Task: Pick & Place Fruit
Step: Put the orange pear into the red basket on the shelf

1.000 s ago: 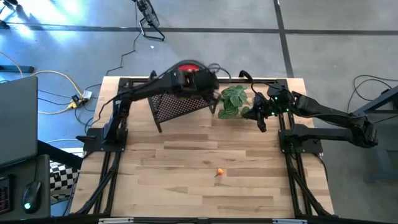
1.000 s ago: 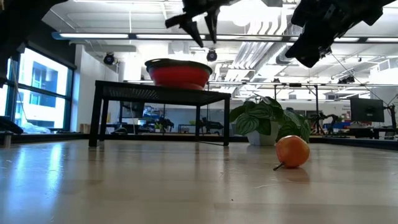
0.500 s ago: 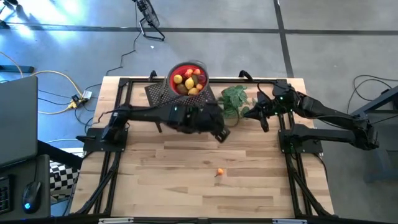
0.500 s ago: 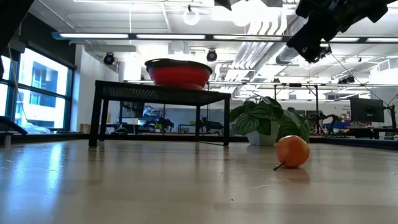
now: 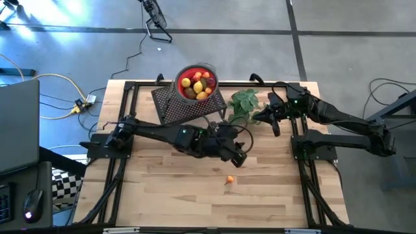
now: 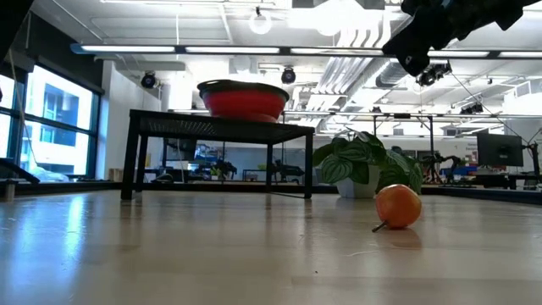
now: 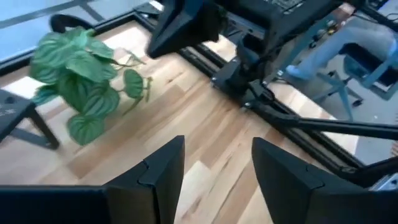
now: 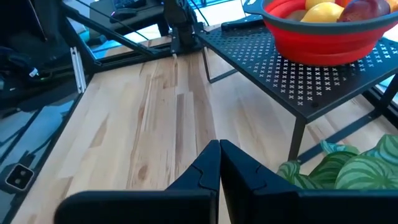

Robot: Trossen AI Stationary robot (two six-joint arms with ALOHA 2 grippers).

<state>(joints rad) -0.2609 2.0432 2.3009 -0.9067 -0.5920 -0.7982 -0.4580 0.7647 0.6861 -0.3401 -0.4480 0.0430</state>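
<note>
Reaching across the middle of the high view, the left arm carries the left gripper to a spot just above and right of a small orange fruit, which lies alone on the wooden table in the lower centre of that frame. In the left wrist view its two dark fingers stand apart with bare wood between them and nothing held. The rest of the fruit, yellow and red pieces, sits piled in a red bowl on a black perforated stand in the upper centre of the high view. A green leafy plant stands just right of the stand. The right gripper hangs beside the plant in the upper right part of the table, its fingers pressed together and empty in the right wrist view. In the low view the orange fruit shows right of centre with a short stem touching the tabletop, the bowl and stand behind it at left.
</note>
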